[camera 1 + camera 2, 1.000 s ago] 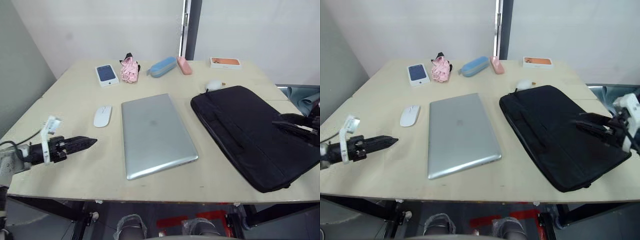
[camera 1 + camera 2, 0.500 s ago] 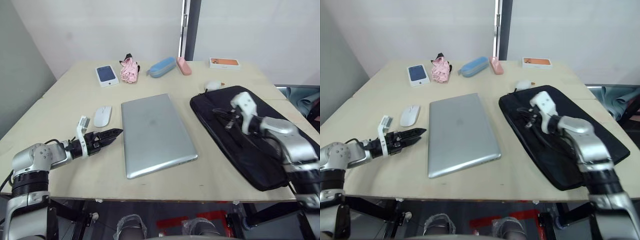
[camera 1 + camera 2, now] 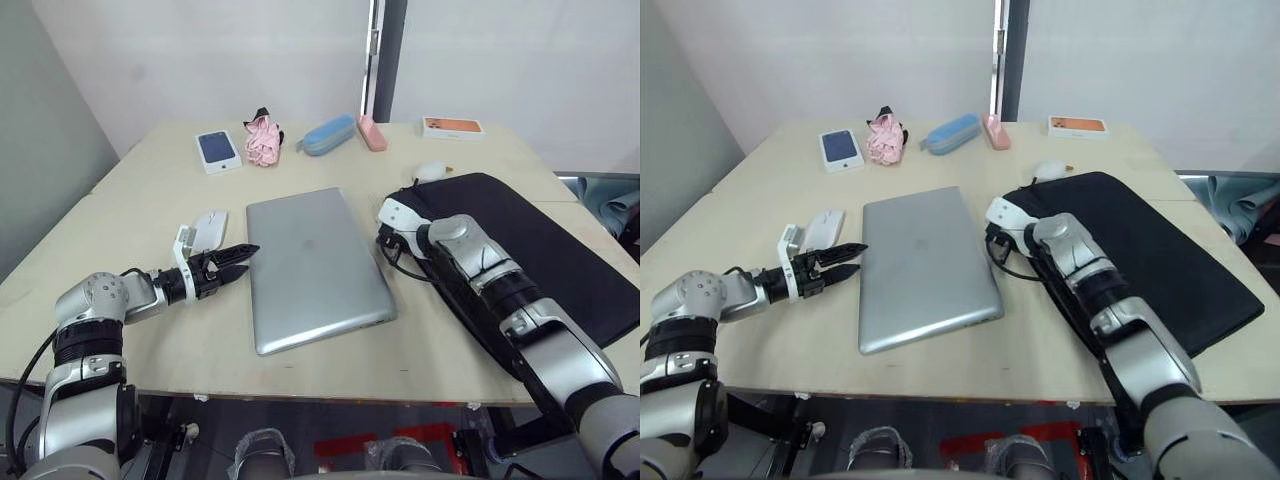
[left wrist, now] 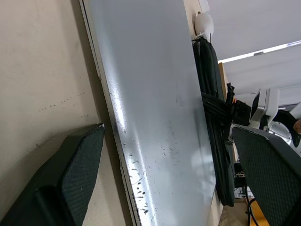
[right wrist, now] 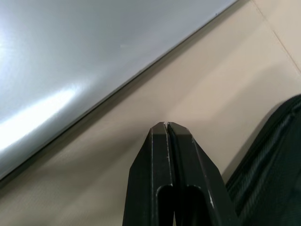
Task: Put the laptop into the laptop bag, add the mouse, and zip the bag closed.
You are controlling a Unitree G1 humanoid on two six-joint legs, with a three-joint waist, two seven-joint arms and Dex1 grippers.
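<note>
The silver-grey laptop [image 3: 310, 265] lies shut in the middle of the table. To its right lies the black laptop bag [image 3: 560, 270], flat on the table. The white mouse [image 3: 208, 228] sits left of the laptop, partly behind my left wrist. My left gripper [image 3: 238, 256] is open, low over the table, with its tips at the laptop's left edge [image 4: 141, 155]. My right gripper [image 3: 384, 243] is shut on nothing, pointing down at the strip of table between the laptop's right edge and the bag [image 5: 268, 155].
Along the table's far side stand a white box with a blue top [image 3: 218, 150], a pink bundle [image 3: 264, 140], a blue case [image 3: 328, 133], a pink case [image 3: 371, 131] and an orange-topped box [image 3: 452, 126]. A puffy white rounded object [image 3: 430, 170] touches the bag's far corner.
My left gripper has slid right to the laptop's left edge. My right arm has swung left from over the bag to the gap beside the laptop.
</note>
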